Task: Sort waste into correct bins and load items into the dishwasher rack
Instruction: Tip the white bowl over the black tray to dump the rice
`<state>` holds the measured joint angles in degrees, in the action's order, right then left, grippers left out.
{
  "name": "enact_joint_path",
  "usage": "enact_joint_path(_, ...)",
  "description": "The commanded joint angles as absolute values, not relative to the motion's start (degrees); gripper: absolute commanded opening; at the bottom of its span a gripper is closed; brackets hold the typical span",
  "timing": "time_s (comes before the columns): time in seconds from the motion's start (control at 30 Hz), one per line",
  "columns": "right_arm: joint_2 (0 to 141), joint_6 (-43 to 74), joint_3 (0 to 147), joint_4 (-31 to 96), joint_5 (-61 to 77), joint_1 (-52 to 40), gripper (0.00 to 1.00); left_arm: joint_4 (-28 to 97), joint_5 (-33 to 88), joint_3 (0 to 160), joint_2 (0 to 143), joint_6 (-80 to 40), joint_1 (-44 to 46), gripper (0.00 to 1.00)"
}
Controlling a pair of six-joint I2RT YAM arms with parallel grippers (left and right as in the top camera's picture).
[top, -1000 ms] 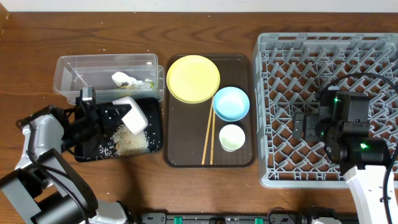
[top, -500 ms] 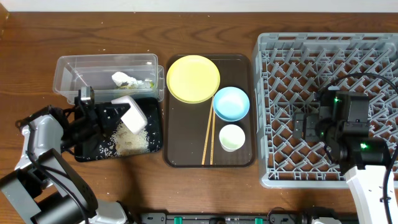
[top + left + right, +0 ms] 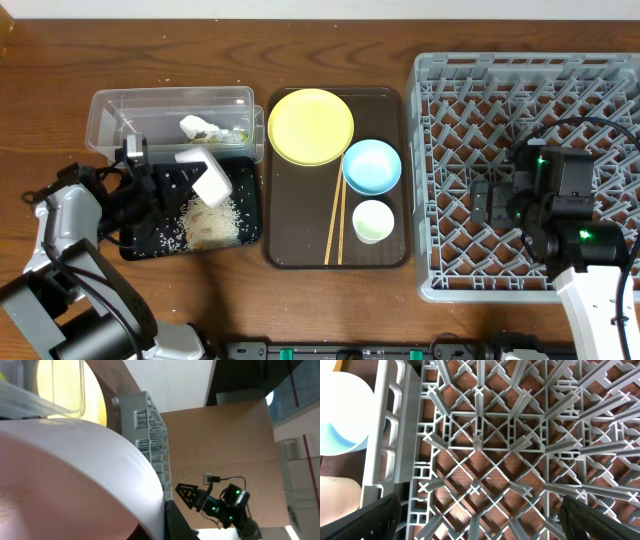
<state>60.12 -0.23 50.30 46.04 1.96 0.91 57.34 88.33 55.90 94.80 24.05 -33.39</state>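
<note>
My left gripper (image 3: 183, 177) is shut on the small white cup (image 3: 208, 178), which hangs tilted over the black tray (image 3: 148, 245). Loose rice (image 3: 205, 222) lies in that tray. In the left wrist view the cup (image 3: 75, 475) fills the lower left against a black finger (image 3: 176, 521). A white tissue (image 3: 196, 125) and a green-yellow wrapper (image 3: 232, 132) lie in the clear tub (image 3: 110, 112). My right gripper (image 3: 490, 200) hovers open over the grey dishwasher rack (image 3: 440, 70); its jaws (image 3: 480, 525) stand wide above the lattice (image 3: 480, 445), with nothing between them.
The brown serving tray (image 3: 300, 250) holds the yellow plate (image 3: 310, 125), the light blue bowl (image 3: 371, 165), the white bowl (image 3: 373, 220) and the wooden chopsticks (image 3: 335, 215). The blue bowl's edge (image 3: 340, 415) shows beside the rack wall. Bare wooden table lies along the front.
My left gripper has shifted a little back and to the left with the cup, still over the black tray. The right arm has not moved.
</note>
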Motion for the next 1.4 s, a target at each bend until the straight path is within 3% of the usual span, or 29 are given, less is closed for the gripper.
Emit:
enact_joint_path(0.0,60.03,0.62,51.59,46.17,2.42,1.43,0.99,56.84,87.39,55.68,93.97,23.42,-33.80,0.06)
enact_joint_path(0.37,60.03,0.62,51.59,46.35,2.42,1.43,0.99,56.23,83.20,55.68,93.97,7.46,-33.85,0.06)
enact_joint_path(0.57,60.03,0.82,51.59,47.33,2.44,1.43,0.99,56.21,90.11,55.72,93.80,15.00,-33.80,0.06)
enact_joint_path(1.1,60.03,0.82,51.59,47.68,2.42,1.43,0.99,54.94,80.09,55.72,93.82,11.62,-33.85,0.06)
enact_joint_path(1.23,60.03,0.82,51.59,47.66,2.44,1.43,0.99,56.84,90.21,55.72,93.47,20.53,-33.34,0.06)
enact_joint_path(1.37,60.03,0.84,51.59,47.88,2.44,1.43,0.99,57.19,90.13,56.10,92.38,20.93,-31.83,0.06)
